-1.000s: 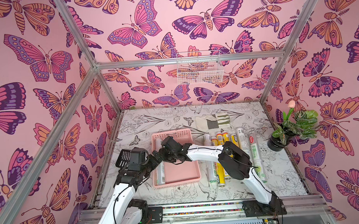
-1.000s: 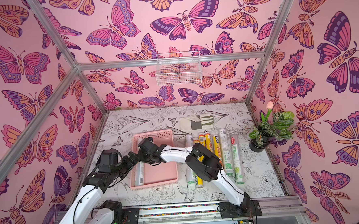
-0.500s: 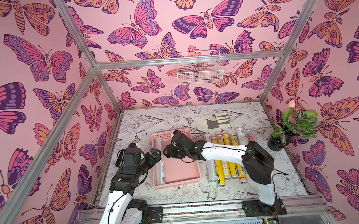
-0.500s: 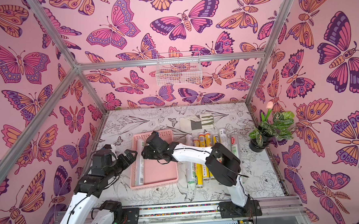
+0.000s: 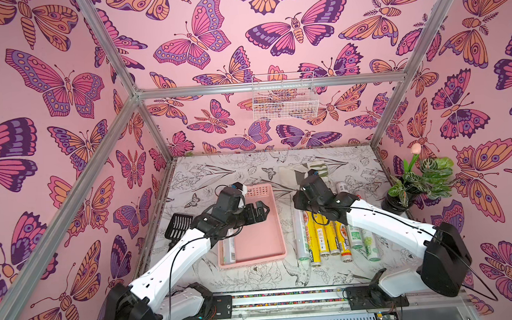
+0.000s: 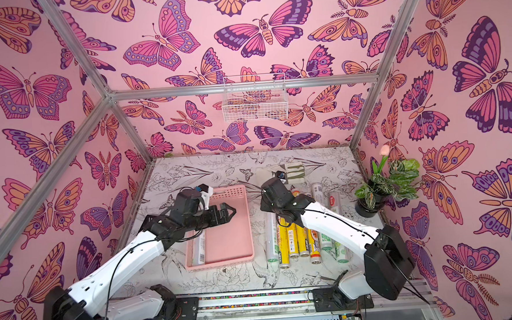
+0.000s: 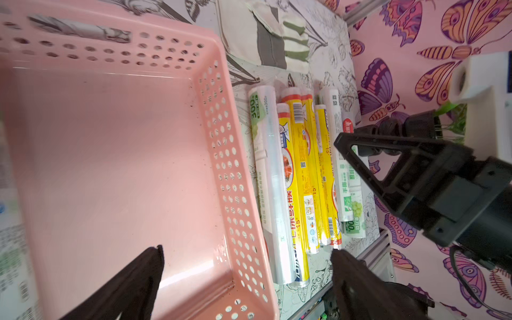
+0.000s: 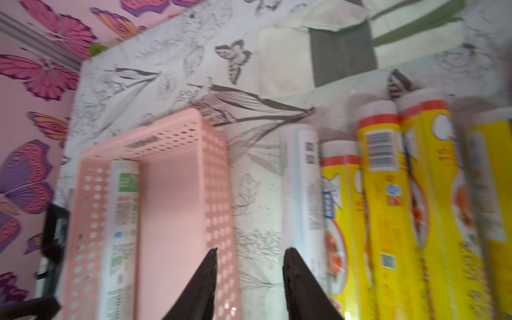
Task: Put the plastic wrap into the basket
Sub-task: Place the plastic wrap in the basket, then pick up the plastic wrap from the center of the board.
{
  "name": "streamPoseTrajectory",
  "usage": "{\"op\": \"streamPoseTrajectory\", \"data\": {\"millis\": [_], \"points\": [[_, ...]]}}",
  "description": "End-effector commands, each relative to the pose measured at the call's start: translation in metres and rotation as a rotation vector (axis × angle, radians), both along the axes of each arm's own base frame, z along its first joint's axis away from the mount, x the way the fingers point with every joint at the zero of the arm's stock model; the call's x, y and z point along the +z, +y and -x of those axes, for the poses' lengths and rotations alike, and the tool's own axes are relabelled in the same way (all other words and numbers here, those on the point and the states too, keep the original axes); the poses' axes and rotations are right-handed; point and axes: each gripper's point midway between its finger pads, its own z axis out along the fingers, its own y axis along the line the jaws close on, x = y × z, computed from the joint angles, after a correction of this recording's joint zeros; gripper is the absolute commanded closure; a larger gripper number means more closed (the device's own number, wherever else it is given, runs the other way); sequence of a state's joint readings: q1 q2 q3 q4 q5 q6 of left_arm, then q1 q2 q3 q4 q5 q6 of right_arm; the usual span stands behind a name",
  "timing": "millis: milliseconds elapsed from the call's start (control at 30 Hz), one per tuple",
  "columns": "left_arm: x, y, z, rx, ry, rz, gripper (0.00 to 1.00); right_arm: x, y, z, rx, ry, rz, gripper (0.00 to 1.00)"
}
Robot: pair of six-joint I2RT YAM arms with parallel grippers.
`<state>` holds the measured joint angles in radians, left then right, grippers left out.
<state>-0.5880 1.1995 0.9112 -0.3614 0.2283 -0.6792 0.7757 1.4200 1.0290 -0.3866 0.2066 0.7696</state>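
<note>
Tabletop [image 5: 219,174]: floral print, both arms reach in from its near edge. Basket [image 5: 259,242] lies on the left half, its long side running from near edge to far edge. Plastic wrap [image 5: 322,235]: the main row lies on the tabletop just beside the basket's right wall and parallel to it, rolls touching side by side. Order from the basket outward: one silvery roll [image 7: 266,180], four yellow, then whitish ones with green print.

Progress: one whitish roll [image 8: 122,221] is inside the basket, flat against its left wall. The rest of the basket floor is bare. Judged early in the task: one in, about seven left on the tabletop.

Left gripper [image 7: 246,249] hangs above the basket's middle, jaws wide, nothing between them. Right gripper [image 8: 250,252] is over the strip of tabletop between the basket's right wall and the silvery roll. Its jaws are narrow, tips a little apart, empty. Likely next pick: the silvery roll, being closest.

Unclear:
- Right arm [image 5: 381,220] covers the middle of the row in both top views, so the count of whitish rolls at the row's right end is unsure (two or three).
- Right wrist view is blurred and the print is unreadable.
- Left arm [image 5: 175,258] hides the far part of the roll in the basket from above.
- Right gripper's fingers do not show in either top view.
</note>
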Motion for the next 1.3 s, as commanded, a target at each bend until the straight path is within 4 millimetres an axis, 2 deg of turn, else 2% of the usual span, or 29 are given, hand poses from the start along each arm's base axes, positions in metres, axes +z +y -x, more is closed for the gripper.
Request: {"op": "streamPoseTrajectory", "data": {"millis": [0, 133, 267, 533, 733, 1267], "points": [[-0.002, -0.032, -0.009, -0.072, -0.031, -0.016, 0.00, -0.027, -0.030, 0.022, 0.016, 0.087, 0.143, 0.58], [-0.014, -0.055, -0.010, -0.109, -0.001, -0.026, 0.00, -0.042, -0.025, 0.031, 0.069, 0.167, 0.171, 0.59], [-0.022, -0.062, -0.009, -0.116, 0.013, -0.032, 0.00, -0.058, -0.012, 0.035, 0.113, 0.238, 0.172, 0.60], [-0.029, -0.048, -0.009, -0.065, -0.002, -0.063, 0.00, -0.076, 0.008, 0.033, 0.172, 0.284, 0.232, 0.55], [-0.030, -0.044, -0.008, -0.055, -0.009, -0.071, 0.00, -0.083, 0.010, 0.031, 0.173, 0.297, 0.264, 0.50], [-0.031, -0.038, -0.009, -0.036, -0.016, -0.079, 0.00, -0.096, 0.014, 0.027, 0.199, 0.331, 0.316, 0.47]]}}
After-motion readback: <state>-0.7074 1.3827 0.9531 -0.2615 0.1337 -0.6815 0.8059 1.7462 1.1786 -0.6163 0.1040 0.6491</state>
